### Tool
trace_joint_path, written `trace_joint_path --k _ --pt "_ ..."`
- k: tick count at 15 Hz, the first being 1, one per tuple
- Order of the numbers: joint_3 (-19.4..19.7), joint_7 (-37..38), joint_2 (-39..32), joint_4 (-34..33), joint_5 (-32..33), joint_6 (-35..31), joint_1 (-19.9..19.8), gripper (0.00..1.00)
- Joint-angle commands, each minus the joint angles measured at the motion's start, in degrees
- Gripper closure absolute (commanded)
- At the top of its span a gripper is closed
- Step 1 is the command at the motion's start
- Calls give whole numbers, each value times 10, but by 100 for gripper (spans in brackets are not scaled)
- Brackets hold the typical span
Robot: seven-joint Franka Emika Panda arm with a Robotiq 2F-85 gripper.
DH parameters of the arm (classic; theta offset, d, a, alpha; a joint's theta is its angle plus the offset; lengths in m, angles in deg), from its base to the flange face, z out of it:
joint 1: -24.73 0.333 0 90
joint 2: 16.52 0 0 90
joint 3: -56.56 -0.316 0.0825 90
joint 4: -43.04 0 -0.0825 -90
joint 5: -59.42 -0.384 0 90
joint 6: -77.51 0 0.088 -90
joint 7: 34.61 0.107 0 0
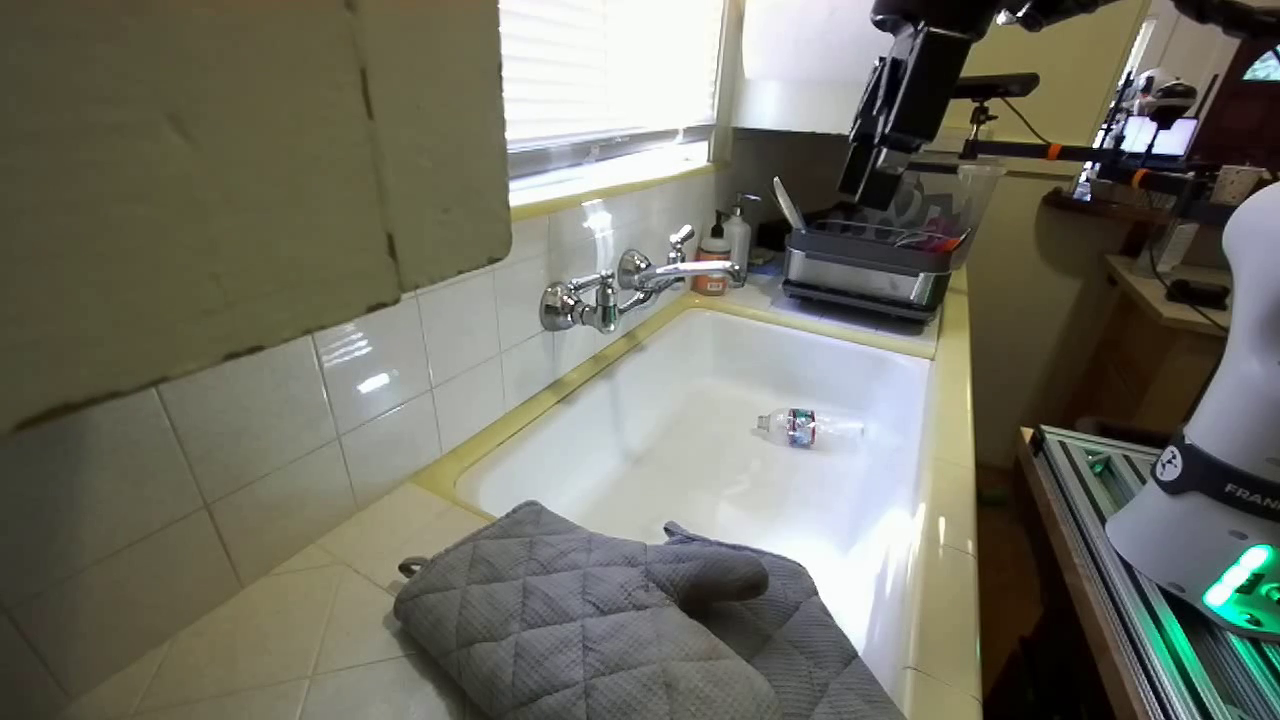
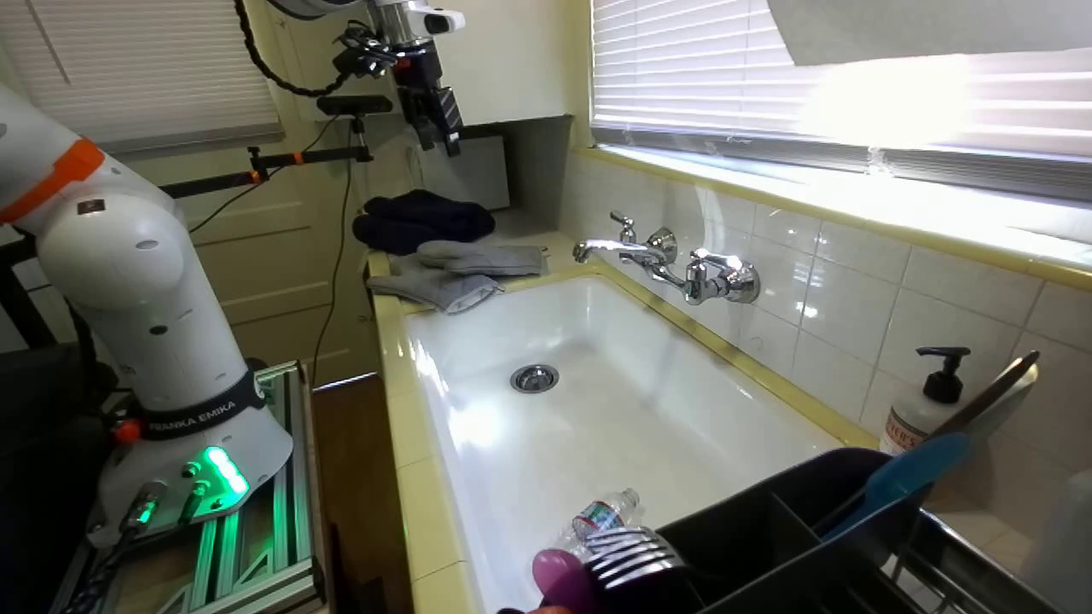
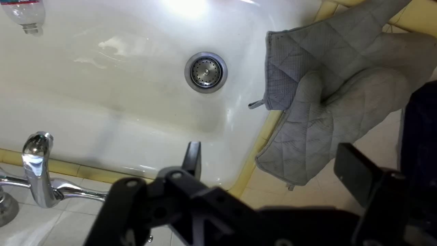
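Bright window blinds (image 2: 682, 68) are glowing behind a tiled kitchen surface (image 1: 250, 650) and the white sink (image 1: 640, 470) set into it, where a clear bottle (image 1: 802, 428) is lying on its side, well apart from the drain (image 3: 206, 72). High above the sink's drain end, the claw (image 2: 440, 143) is hanging with its fingers (image 3: 355, 172) spread wide, gripping nothing and touching nothing. Nearest beneath it, two gray oven mitts (image 3: 300, 143) are lying at the corner of the surface, one partly over the other, with a dark cloth bundle (image 2: 426, 217) resting just beside them. One cuff (image 3: 281, 77) is overhanging the sink's edge — probably the weakest spot, since a light brush from a finger could be enough to send that mitt sliding in. Any pinch here would be risking trouble too: the quilted fabric is looking soft, so a grip catching only a thin fold might be losing it again, and the overlap could be dragging both mitts along together. Meanwhile the faucet (image 3: 39, 167) is jutting out from the wall (image 2: 862, 281) — a low sweep that way could be knocking a finger against it. Being light and round, the bottle would likely be rolling if nudged.
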Motion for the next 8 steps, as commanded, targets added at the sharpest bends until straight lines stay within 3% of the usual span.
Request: trace_joint_path --k 1,5,8 --pt "-1 63 -44 -18 -16 -25 -16 0" --pt "15 92 -124 -45 -83 -44 -12 0" --pt "34 52 -197 -76 -160 -33 0 0"
